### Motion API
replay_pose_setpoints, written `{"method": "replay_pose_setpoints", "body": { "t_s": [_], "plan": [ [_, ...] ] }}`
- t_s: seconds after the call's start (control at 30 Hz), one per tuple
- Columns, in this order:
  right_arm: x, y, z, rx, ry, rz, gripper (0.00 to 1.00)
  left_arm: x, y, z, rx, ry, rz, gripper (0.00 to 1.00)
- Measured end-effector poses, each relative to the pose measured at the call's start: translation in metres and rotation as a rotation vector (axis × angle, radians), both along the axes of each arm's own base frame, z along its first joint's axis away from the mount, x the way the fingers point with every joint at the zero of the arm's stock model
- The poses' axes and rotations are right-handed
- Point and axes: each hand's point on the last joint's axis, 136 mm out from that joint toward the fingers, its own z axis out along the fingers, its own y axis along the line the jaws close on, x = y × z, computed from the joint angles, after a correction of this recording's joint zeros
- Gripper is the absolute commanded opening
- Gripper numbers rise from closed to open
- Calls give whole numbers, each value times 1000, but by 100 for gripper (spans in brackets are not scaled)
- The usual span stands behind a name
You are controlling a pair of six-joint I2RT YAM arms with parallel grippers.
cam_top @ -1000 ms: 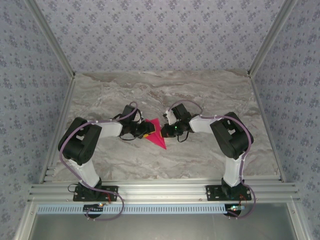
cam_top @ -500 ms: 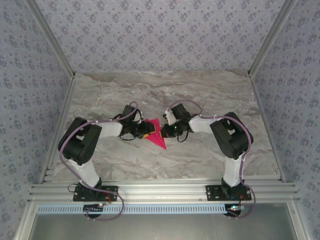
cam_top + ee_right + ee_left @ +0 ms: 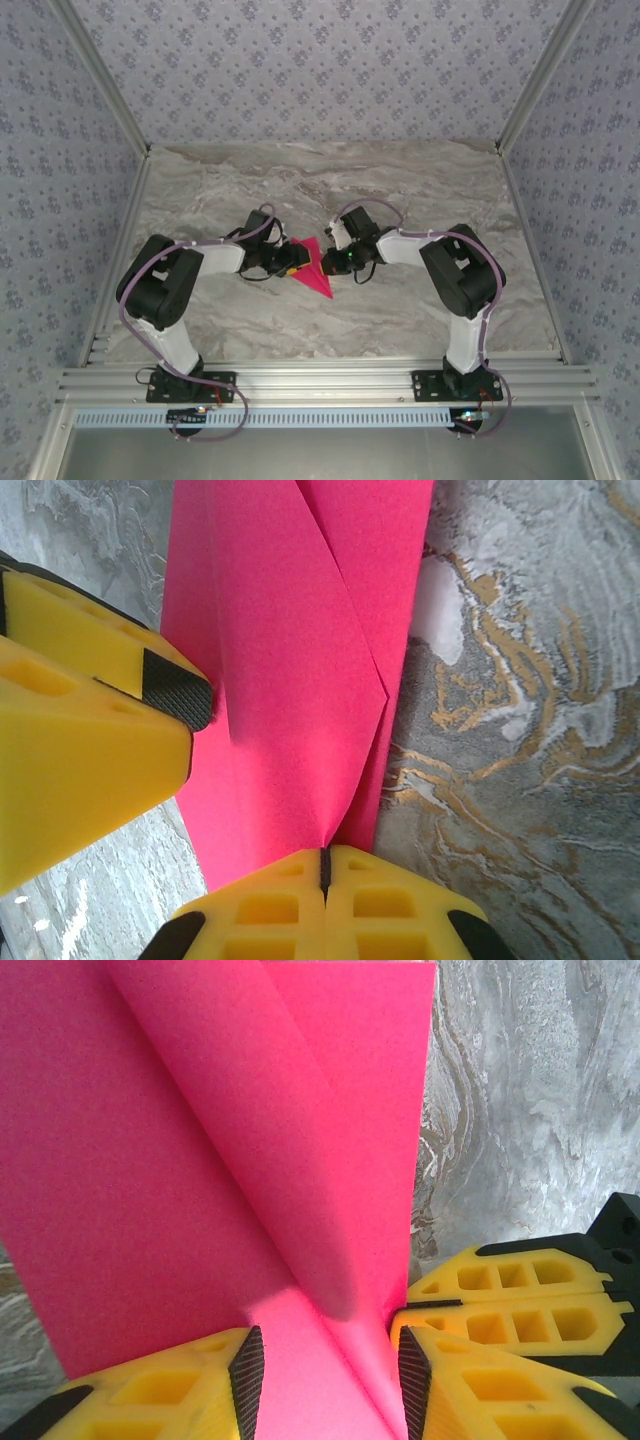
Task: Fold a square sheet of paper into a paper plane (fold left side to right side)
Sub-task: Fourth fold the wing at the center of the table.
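The magenta-pink paper (image 3: 314, 267) lies folded into a pointed, kite-like shape on the marble table between both grippers. My right gripper (image 3: 325, 865) is shut on the paper (image 3: 290, 650), pinching the tip of a raised flap at its near edge. My left gripper (image 3: 330, 1385) is open, and its black pads (image 3: 247, 1375) straddle the paper (image 3: 200, 1160) where a curled flap rises from the centre crease. The right gripper's yellow fingers (image 3: 510, 1300) sit just to the right of it. In the top view the left gripper (image 3: 293, 262) and right gripper (image 3: 330, 262) meet at the paper from opposite sides.
The grey marble tabletop (image 3: 420, 190) spreads around the paper. Aluminium frame rails (image 3: 330, 382) run along the near edge, and patterned walls close in the sides and back. The left gripper's finger (image 3: 90, 730) crowds the left side of the right wrist view.
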Motion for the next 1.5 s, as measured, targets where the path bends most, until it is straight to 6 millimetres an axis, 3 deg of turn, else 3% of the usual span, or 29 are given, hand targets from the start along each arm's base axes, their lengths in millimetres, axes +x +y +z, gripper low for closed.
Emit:
{"method": "replay_pose_setpoints", "body": {
  "t_s": [0.17, 0.37, 0.63, 0.97, 1.23, 1.5],
  "plan": [
    [-1, 1, -1, -4, -3, 1, 1, -2, 2, 0, 20, -6, -4, 41],
    [-1, 1, -1, -7, -5, 4, 1, -4, 4, 14, 29, -26, -13, 31],
    [-1, 1, -1, -11, -10, 10, 1, 16, -14, 33, -17, -70, -42, 25],
    [-2, 5, -1, -18, -17, 31, 1, 14, -21, 1, 13, -1, -66, 24],
    [-2, 5, -1, -24, -17, 33, 2, 12, -17, -6, 46, 2, -70, 24],
    [-3, 4, 1, -41, -9, 32, 17, 12, -17, -9, 47, -5, -70, 23]
  ]
}}
